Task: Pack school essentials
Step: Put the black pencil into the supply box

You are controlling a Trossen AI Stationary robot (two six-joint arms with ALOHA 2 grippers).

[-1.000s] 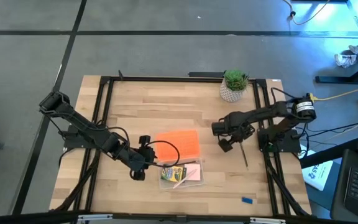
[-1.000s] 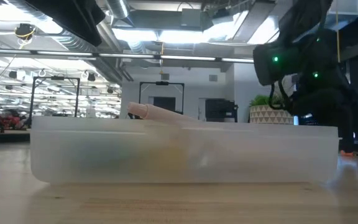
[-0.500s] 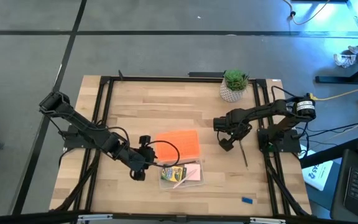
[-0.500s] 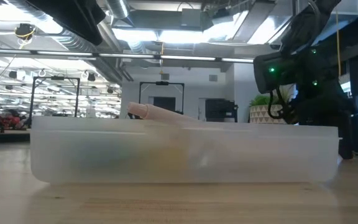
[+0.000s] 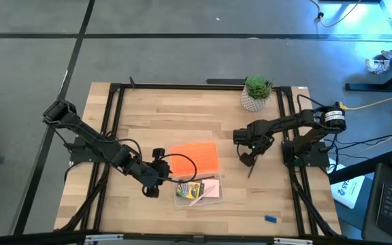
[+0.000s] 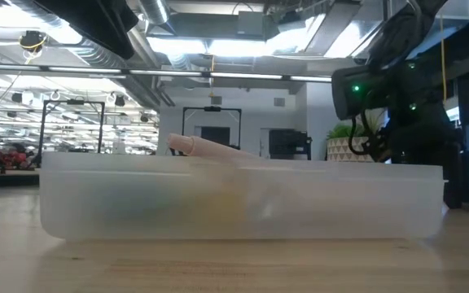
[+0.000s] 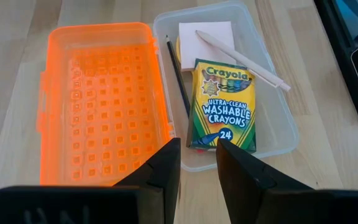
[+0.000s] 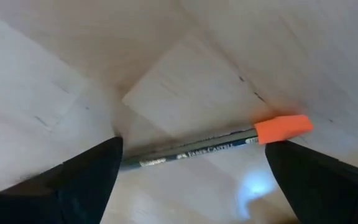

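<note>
Right tool [image 8: 191,163] hangs spread wide over the pencil [image 8: 216,144] lying on the desk [image 5: 148,122]; I see my left tool [image 7: 197,163], fingers narrowly apart, beside the crayon box [image 7: 221,106] in the case [image 7: 278,124].

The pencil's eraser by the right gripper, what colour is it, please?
Orange, on the dark pencil's eraser; clearest in the right wrist view.

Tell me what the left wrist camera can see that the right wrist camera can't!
Only the left wrist view shows the crayon box, pink pad, a pen and a dark pencil inside the clear case, beside its orange lid. Only the right wrist view shows a pencil with an orange eraser between the right gripper's open fingers. Both show the wooden table.
</note>
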